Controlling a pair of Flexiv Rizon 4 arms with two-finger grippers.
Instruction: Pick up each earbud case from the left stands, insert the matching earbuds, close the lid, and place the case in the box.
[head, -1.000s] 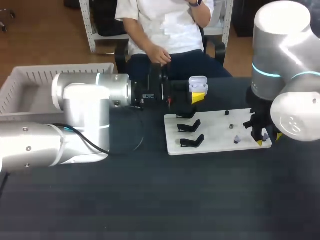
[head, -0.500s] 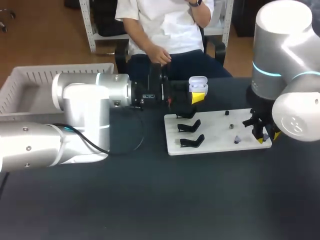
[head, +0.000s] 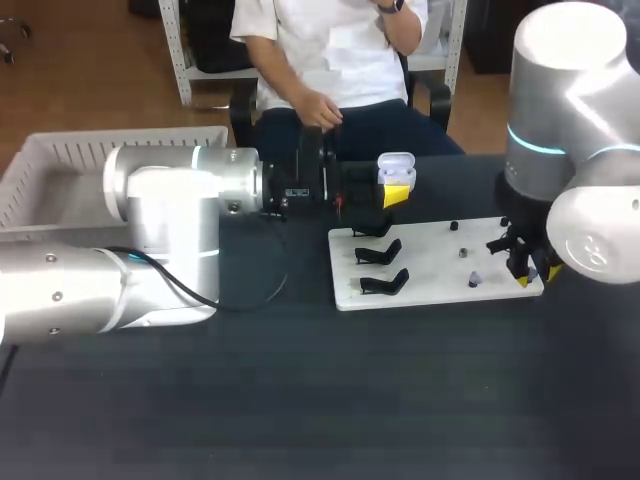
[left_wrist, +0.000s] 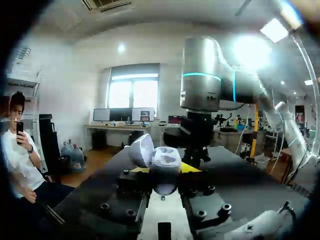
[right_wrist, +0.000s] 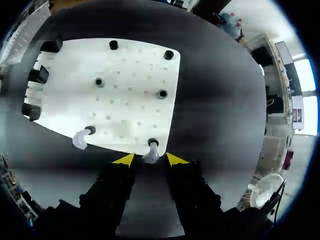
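My left gripper (head: 397, 193) is shut on a white earbud case (head: 397, 170), held above the back left of the white board (head: 430, 262) with its lid open. In the left wrist view the case (left_wrist: 165, 161) sits between that gripper's (left_wrist: 164, 170) fingers, its two hollows showing. My right gripper (head: 527, 272) hangs at the board's front right corner. Its yellow tips stand close on either side of a white earbud (right_wrist: 151, 152) on a black peg, and the gripper (right_wrist: 150, 158) is shut on the earbud. A second earbud (right_wrist: 80, 140) rests on a peg beside it.
Three black stands (head: 380, 253) line the board's left side, all bare. Several black pegs (right_wrist: 162, 93) dot the board's right half. A white slatted basket (head: 60, 165) sits at the table's far left. Dark tabletop (head: 380, 400) stretches in front of the board.
My right gripper's fingers have narrowed around the earbud on the corner peg. The left arm and the case have not moved.
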